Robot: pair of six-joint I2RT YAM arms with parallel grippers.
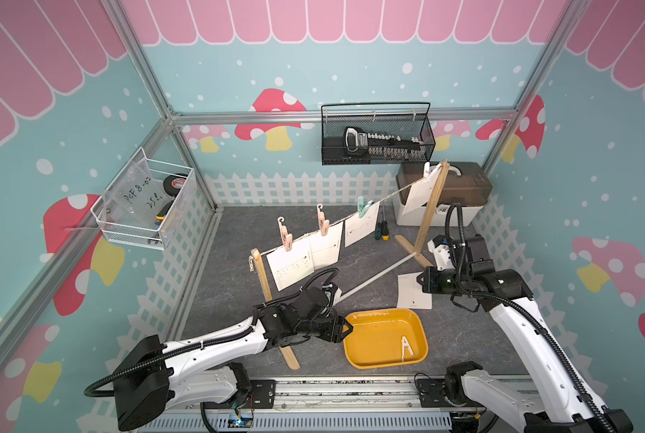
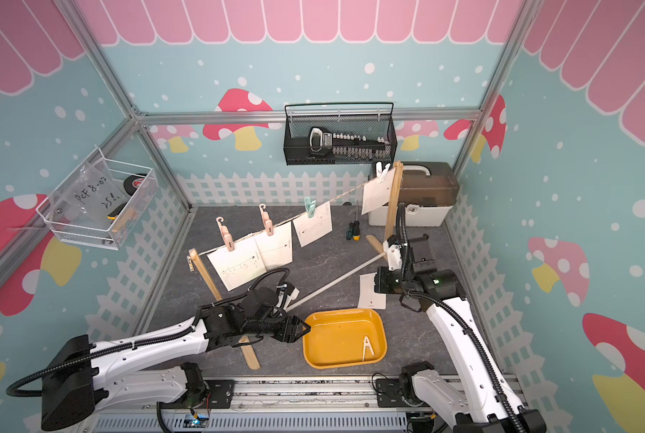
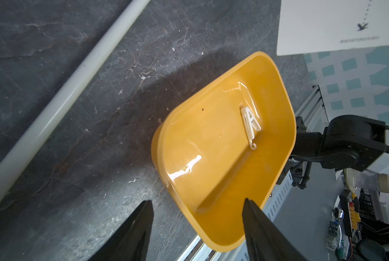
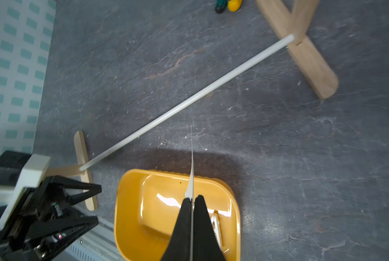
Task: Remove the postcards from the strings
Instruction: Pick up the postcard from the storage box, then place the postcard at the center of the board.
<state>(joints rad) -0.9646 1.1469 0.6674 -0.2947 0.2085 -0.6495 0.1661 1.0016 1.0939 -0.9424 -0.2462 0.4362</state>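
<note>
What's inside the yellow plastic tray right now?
A single white plastic clothespin lies flat inside the yellow plastic tray, near one corner. Nothing else is in it. The tip of the left pincer hides a small bit of the rim in both top views.

Bright even light; glare on yellow tray [image 3: 211, 180]; soft shadows; wrist-view edges blurred.

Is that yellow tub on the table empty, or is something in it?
Not empty: one white clothespin lies in the yellow tub, nothing else visible inside.
</note>
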